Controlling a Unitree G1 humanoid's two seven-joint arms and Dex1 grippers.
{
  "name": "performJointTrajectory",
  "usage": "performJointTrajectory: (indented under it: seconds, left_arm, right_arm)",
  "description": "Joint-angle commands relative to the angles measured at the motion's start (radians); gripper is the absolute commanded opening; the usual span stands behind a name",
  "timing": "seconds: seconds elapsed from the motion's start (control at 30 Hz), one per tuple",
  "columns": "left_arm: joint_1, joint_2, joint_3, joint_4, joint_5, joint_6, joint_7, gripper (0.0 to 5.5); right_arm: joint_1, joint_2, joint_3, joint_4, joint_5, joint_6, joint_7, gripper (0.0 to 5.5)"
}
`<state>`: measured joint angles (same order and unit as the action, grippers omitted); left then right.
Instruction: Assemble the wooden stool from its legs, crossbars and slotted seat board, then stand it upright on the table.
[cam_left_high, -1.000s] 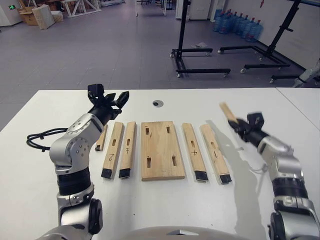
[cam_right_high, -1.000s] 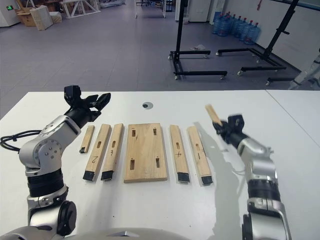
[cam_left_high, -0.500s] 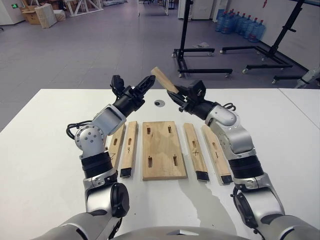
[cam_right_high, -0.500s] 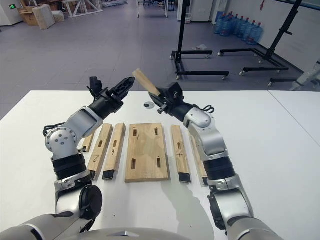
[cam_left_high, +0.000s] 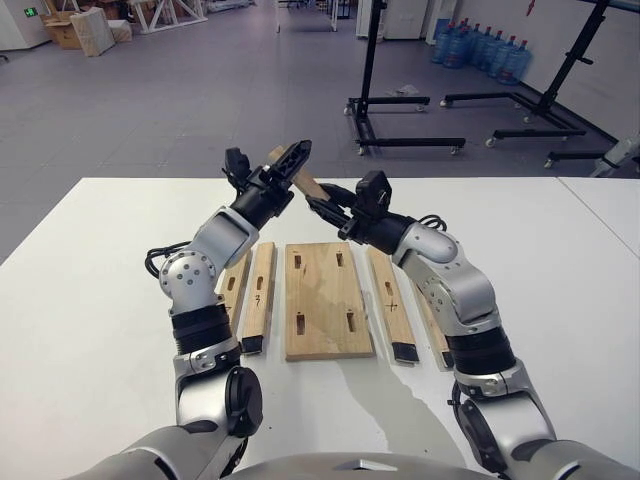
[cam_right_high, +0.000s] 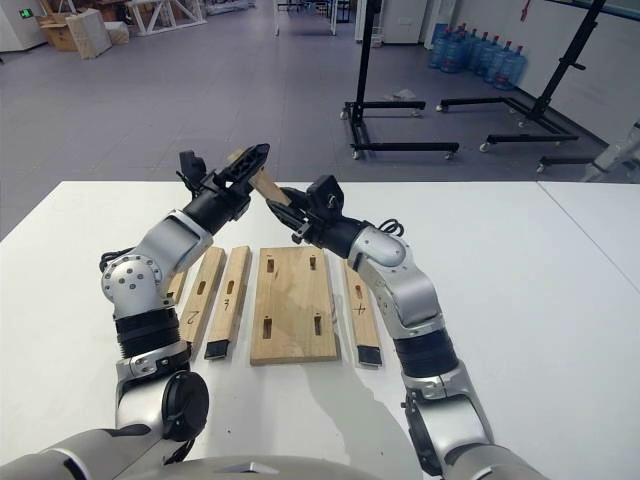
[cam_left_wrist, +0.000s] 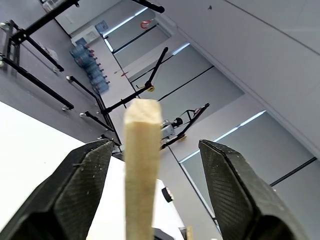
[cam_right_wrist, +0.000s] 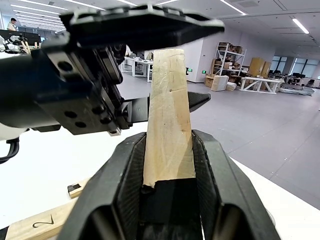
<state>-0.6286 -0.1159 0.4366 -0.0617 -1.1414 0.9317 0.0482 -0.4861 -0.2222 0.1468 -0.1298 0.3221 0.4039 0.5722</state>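
Observation:
My right gripper (cam_left_high: 325, 203) is shut on a short wooden crossbar (cam_left_high: 296, 180), held up in the air over the far middle of the white table (cam_left_high: 80, 330). In the right wrist view the crossbar (cam_right_wrist: 170, 115) stands clamped between both fingers (cam_right_wrist: 131, 175). My left gripper (cam_left_high: 286, 163) is open, its fingers (cam_left_wrist: 82, 190) straddling the crossbar's free end (cam_left_wrist: 141, 170) with a gap on each side. Below lies the slotted seat board (cam_left_high: 326, 300), flat. Two legs (cam_left_high: 257, 298) lie to its left, and two more legs to its right.
A black cable (cam_left_high: 160, 262) loops in the air by my left arm. Black wheeled stands (cam_left_high: 400, 125) are on the floor beyond the far edge. The near part of the table in front of the seat board is bare.
My right arm swung the crossbar from the right side to above the table's far middle. My left gripper rose from beside the left legs, and its open fingers now straddle the crossbar's end.

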Motion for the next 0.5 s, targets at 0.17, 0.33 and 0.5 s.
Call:
performJointTrajectory:
  seconds: [0.17, 0.33, 0.5]
  left_arm:
    - [0.000, 0.028, -0.027, 0.002, -0.077, 0.004, 0.041, 2.46]
    - [0.007, 0.055, -0.034, 0.009, -0.103, 0.006, 0.045, 1.74]
    - [0.019, 0.068, -0.052, 0.011, -0.100, 0.000, 0.040, 0.95]
  right_arm:
    - [0.002, -0.002, 0.000, -0.005, -0.001, 0.003, 0.010, 1.29]
    - [0.003, -0.006, -0.002, -0.009, 0.000, 0.002, 0.013, 1.29]
    - [-0.001, -0.003, -0.005, -0.008, 0.001, 0.001, 0.014, 1.29]
